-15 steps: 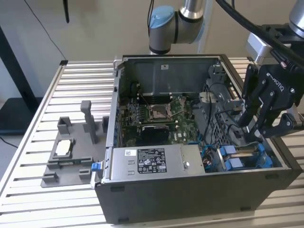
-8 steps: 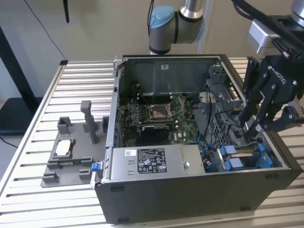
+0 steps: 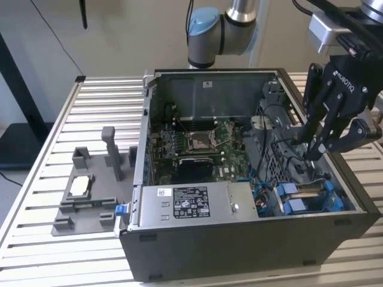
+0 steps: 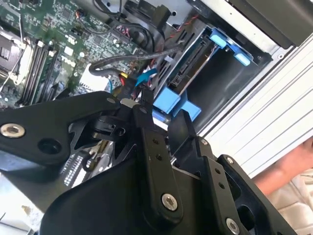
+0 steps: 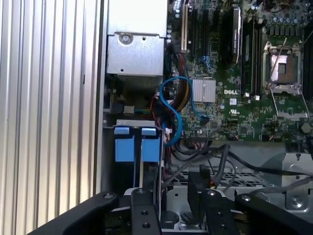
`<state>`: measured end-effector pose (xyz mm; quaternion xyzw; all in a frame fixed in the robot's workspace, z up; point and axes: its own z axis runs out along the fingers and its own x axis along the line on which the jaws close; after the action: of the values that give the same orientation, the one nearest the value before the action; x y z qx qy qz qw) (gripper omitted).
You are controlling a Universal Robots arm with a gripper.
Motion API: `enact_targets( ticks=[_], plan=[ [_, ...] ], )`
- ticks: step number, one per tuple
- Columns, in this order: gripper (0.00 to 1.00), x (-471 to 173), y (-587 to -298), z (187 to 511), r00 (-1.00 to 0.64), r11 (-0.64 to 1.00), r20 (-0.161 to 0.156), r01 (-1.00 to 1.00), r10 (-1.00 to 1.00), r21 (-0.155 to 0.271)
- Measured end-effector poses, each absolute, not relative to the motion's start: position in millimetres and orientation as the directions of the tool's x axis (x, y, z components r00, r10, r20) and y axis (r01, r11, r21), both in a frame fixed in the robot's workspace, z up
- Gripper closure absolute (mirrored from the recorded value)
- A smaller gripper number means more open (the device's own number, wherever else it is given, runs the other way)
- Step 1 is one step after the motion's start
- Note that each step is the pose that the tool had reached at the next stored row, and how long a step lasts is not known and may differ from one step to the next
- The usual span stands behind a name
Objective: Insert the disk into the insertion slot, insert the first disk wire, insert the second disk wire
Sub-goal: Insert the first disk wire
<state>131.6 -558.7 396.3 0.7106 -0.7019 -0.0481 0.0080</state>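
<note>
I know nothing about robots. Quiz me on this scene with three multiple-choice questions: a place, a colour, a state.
1. Where is the gripper?
A) over the grey fixture on the table
B) over the computer case, at the exterior view's right
C) off beside the table

2. What colour are the insertion slot clips?
A) red
B) blue
C) yellow

3. The computer case is
A) open, insides showing
B) closed
C) wrapped in plastic

Answers: 1 B, it hangs by the insertion slot; 2 B, bright blue in the exterior view; 3 A, the motherboard lies bare.
</note>
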Motion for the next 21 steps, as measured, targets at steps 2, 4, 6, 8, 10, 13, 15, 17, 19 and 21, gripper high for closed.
enact_targets(
  ticks=[2,4,6,8,10,13,15,17,19,21],
  plan=[
    [0.59,132,-554,397,0.010,-0.015,-0.057,-0.997,-0.998,0.079],
    [0.59,132,-550,397,0.010,-0.015,-0.057,-0.997,-0.998,0.079],
    [0.59,132,-546,397,0.010,-0.015,-0.057,-0.997,-0.998,0.079],
    [0.59,131,-542,396,0.010,-0.015,-0.057,-0.997,-0.998,0.078],
    [0.59,131,-541,396,0.010,-0.015,-0.057,-0.997,-0.998,0.077],
    [0.59,130,-540,394,0.010,-0.015,-0.061,-0.997,-0.998,0.076],
    [0.59,130,-539,393,0.013,-0.017,-0.066,-0.997,-0.998,0.075],
    [0.59,129,-539,391,0.020,-0.025,-0.070,-0.997,-0.997,0.073],
    [0.59,129,-538,390,0.030,-0.036,-0.073,-0.997,-0.997,0.072],
    [0.59,129,-537,389,0.039,-0.044,-0.077,-0.997,-0.996,0.071]
  ],
)
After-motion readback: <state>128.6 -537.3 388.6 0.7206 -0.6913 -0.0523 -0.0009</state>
